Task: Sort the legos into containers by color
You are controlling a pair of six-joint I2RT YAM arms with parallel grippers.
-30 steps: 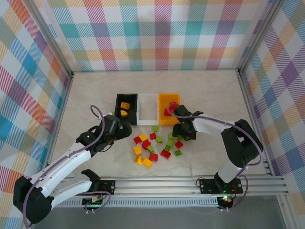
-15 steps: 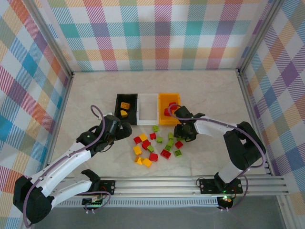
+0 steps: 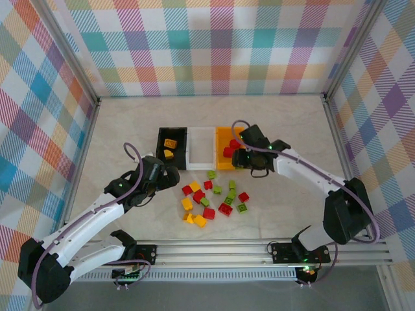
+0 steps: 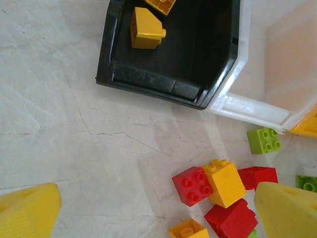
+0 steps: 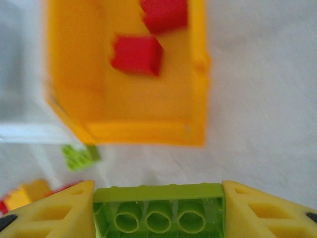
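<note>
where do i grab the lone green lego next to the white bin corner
Take the lime green brick by two opposite side walls, coming straight down from above. It sits studs up on the table, apart from the other bricks, so its sides are free. The white bin corner is close, so keep the pincer narrow.

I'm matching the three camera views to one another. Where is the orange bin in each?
Top camera: orange bin just above centre, right of the white bin.
Left wrist: the bin's corner, a sliver at the right edge.
Right wrist: the bin upper middle, blurred, red bricks inside.
Shared landmark: the loose green brick off its near-left corner.
</note>
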